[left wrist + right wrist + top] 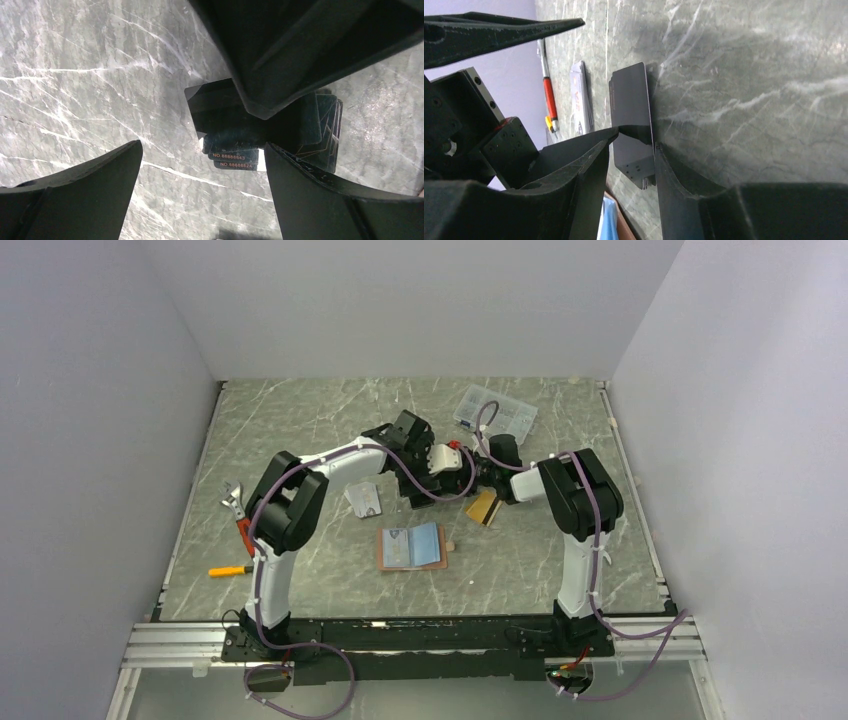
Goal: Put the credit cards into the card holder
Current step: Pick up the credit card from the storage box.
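The tan card holder (412, 547) lies open near the table's middle, blue-grey pockets up; its edge shows in the right wrist view (610, 220). A pale silver-grey card (364, 500) lies left of the grippers and also shows in the right wrist view (580, 97). An orange-gold card (484, 507) lies under the right arm. My right gripper (468, 478) (638, 140) is closing on a small fanned stack of dark cards (630, 107), just off the table. My left gripper (440, 485) (200, 195) is open and empty, with the same dark cards (235, 150) just beyond its fingertips.
A clear plastic compartment box (495, 412) stands at the back right. A wrench (233, 500) and an orange-handled screwdriver (230, 570) lie at the left edge; the screwdriver also shows in the right wrist view (549, 95). Grey walls enclose the table.
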